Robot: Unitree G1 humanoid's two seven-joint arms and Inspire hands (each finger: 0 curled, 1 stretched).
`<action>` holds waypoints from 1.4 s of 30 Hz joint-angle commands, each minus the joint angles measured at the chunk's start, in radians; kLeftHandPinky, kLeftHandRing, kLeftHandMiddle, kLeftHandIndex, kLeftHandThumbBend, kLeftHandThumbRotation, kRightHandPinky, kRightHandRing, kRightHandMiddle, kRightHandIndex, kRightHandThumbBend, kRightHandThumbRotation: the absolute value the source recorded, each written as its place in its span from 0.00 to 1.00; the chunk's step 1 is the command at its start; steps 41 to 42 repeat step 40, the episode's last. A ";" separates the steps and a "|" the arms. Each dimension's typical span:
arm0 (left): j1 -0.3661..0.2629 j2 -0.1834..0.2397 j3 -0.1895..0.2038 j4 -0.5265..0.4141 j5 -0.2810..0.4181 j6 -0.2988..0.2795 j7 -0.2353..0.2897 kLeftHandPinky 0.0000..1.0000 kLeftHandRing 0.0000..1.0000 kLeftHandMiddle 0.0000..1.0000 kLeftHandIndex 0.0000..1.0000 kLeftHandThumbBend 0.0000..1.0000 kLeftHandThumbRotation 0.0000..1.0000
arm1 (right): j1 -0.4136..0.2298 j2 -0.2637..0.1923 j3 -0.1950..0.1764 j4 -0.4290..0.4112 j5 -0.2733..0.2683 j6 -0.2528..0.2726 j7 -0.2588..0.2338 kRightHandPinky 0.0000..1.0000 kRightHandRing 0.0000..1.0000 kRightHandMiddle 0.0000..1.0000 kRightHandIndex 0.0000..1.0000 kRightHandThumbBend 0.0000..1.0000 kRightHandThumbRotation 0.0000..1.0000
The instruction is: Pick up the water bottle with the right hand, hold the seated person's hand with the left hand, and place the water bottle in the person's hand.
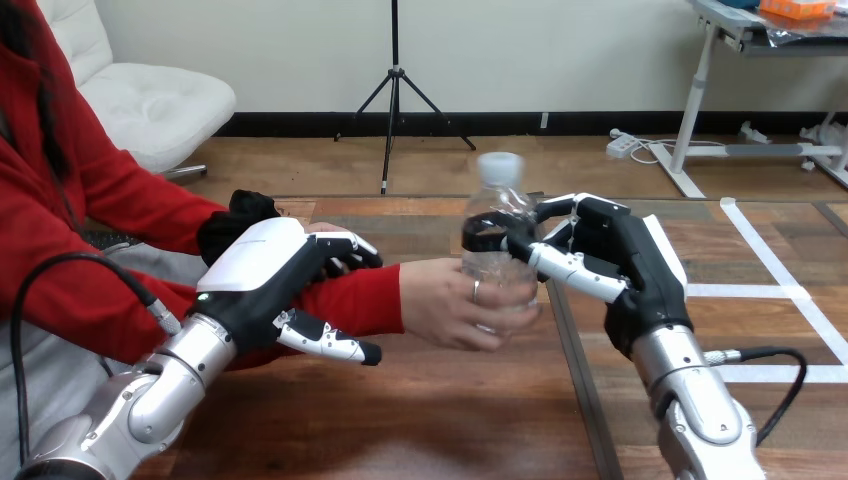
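Two hands on the bottle: the robot's right hand (625,265) and the person's hand (455,305) both grip the water bottle (497,225), held upright over the wooden table (450,420) near its middle, cap (500,165) on.
Right hand state: its fingers (575,272) are curled round the bottle's upper body from the view's right, a fingertip hold and not a full wrap.
Person's hand: closed round the bottle's lower part, just below the robot's fingers. It hides the base, so I cannot tell whether the bottle rests on the wood.
Left hand state: the left hand (260,270) sits on the person's forearm (350,305). Its fingers lie over the top of the red sleeve and its thumb along the underside, and it is partly open round the forearm. How firmly it presses cannot be told.
Stage, as a judgement: the bottle is delivered and not yet released.
Risk, early release: if the right hand opens before the person has the weight, the bottle could tip or drop to the table.
Risk, late release: if the person pulls while the robot's fingers stay curled, the thin plastic could buckle or twist out of both grips.
Risk, pinching: the two grips sit so close that opening fingers may scrape the person's knuckles.
Risk, left hand: squeezing or pulling the forearm would shift the receiving hand mid-transfer.
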 commanded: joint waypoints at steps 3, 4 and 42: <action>-0.030 -0.012 -0.008 0.002 0.002 0.003 0.018 0.65 0.71 0.76 0.77 1.00 0.35 | -0.047 -0.013 0.010 -0.052 -0.001 -0.003 0.009 0.60 0.68 0.74 0.79 0.91 0.44; -0.030 -0.012 -0.008 0.002 0.001 0.004 0.017 0.65 0.72 0.76 0.77 1.00 0.35 | -0.046 -0.013 0.010 -0.053 -0.001 -0.003 0.009 0.61 0.69 0.75 0.80 0.91 0.45; -0.018 -0.036 -0.008 0.043 -0.014 -0.013 0.062 0.75 0.85 0.88 0.89 1.00 0.45 | 0.007 -0.029 -0.051 -0.094 0.092 0.010 0.039 0.79 0.85 0.88 0.95 0.95 0.61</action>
